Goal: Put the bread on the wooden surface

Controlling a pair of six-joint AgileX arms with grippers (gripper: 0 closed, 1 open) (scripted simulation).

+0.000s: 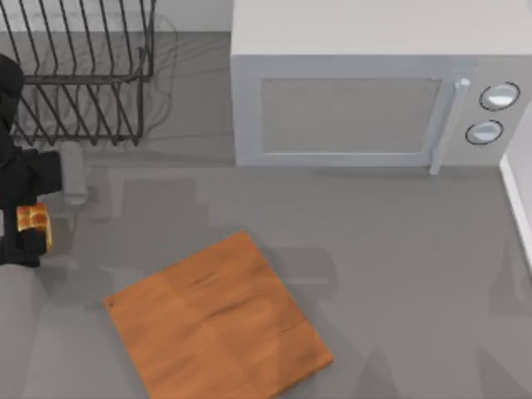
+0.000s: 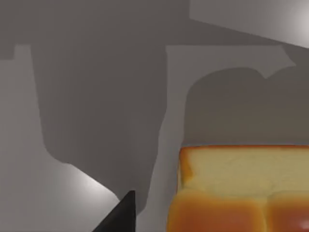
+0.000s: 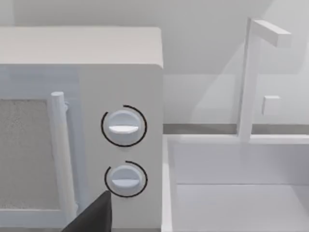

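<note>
Left claw (image 1: 33,229) hangs at the counter's left edge, its black fingers open around the small squarish block of orange-brown pull-apart bread (image 1: 33,219), which rests on the grey counter (image 1: 399,266) and well apart from the board. The smooth matte grey counter runs under everything, with blocky shadows of the arms lying across it.

From the left wrist camera the bread (image 2: 241,188) shows a pale yellow side with a thin orange crust line along it and glossy, rounded orange-brown lobes, and one dark fingertip (image 2: 120,215) juts in beside it.

The large flat square board of orange-brown wood (image 1: 218,320) with visible grain lies turned cornerwise near the counter's front edge, left of centre, with nothing on it.

At the back left corner stands a black wire dish rack (image 1: 79,71). A pale grey microwave (image 1: 374,83) with a bar handle and two round dials takes up the back edge toward the right. A white sink basin (image 3: 236,193) with a square white tap lies beside the microwave (image 3: 82,125), seen past the right claw's dark fingertip (image 3: 94,215); whether that claw is open cannot be told.
</note>
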